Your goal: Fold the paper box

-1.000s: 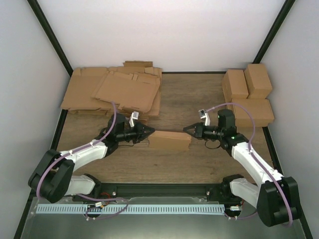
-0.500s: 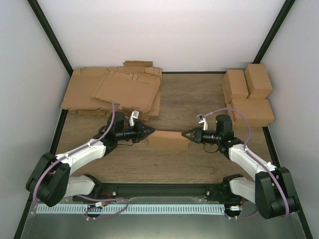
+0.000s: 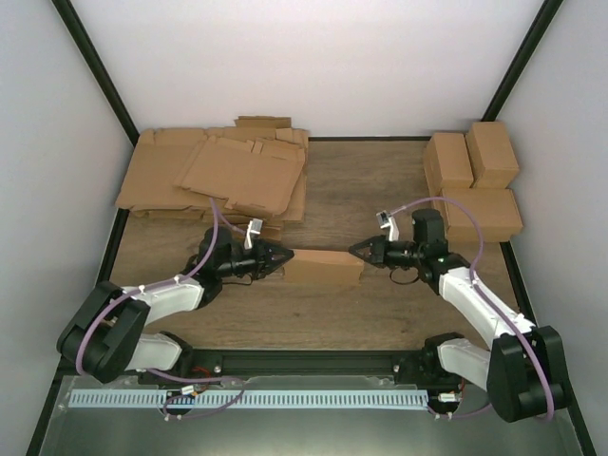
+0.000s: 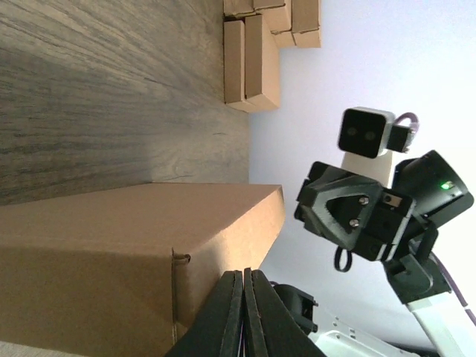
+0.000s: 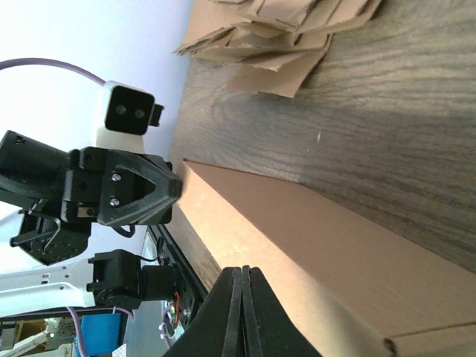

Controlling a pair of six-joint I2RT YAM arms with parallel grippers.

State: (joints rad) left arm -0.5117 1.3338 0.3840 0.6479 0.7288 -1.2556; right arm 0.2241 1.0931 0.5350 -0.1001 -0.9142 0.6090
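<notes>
The paper box (image 3: 323,267), a small oblong brown cardboard box, lies on the wooden table between my two arms. My left gripper (image 3: 282,256) is shut with nothing in it, its tip against the box's left end. My right gripper (image 3: 356,249) is also shut and empty, its tip at the box's right end. In the left wrist view the shut left gripper (image 4: 244,274) points along the box (image 4: 111,253). In the right wrist view the shut right gripper (image 5: 242,269) points along the box (image 5: 320,238), and the left gripper (image 5: 177,187) sits at its far end.
A loose pile of wide flat cardboard sheets (image 3: 218,176) lies at the back left. Several folded brown boxes (image 3: 472,180) are stacked at the back right, close behind the right arm. Black frame posts and white walls enclose the table.
The right gripper pushed left against the box's end, then eased back a little. The left gripper stayed almost still at the box's left end. Both stayed shut.
</notes>
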